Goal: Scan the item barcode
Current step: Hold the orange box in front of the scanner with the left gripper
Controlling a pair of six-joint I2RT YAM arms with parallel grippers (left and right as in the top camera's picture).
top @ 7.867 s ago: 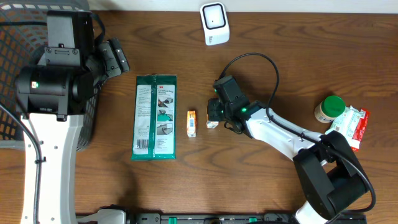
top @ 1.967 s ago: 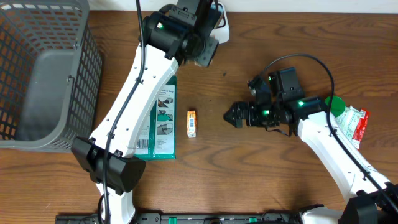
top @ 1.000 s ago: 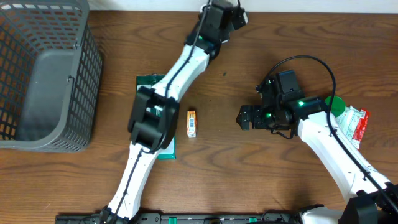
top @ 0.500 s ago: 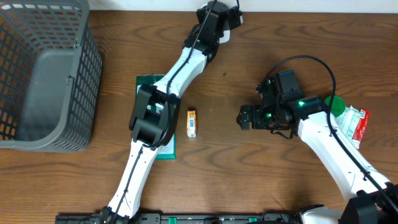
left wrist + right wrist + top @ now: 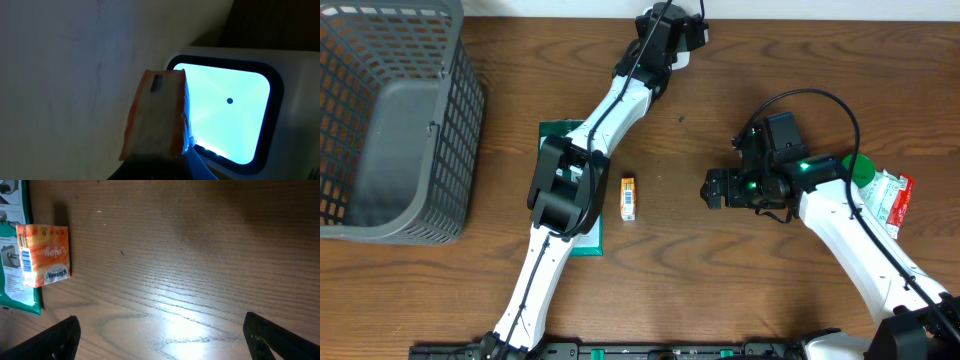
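Left gripper [image 5: 677, 34] clamps a boxy orange packet [image 5: 155, 115] — right gripper [image 5: 713, 188] spread wide over woodgrain table [image 5: 200, 255].

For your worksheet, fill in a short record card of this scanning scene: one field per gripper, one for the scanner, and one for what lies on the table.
left gripper: shut on a small orange pack, held in front of the scanner
scanner: window lit pale blue
right gripper: open, empty, above bare wood
on table: tissue pack beside green packet; basket at the far side
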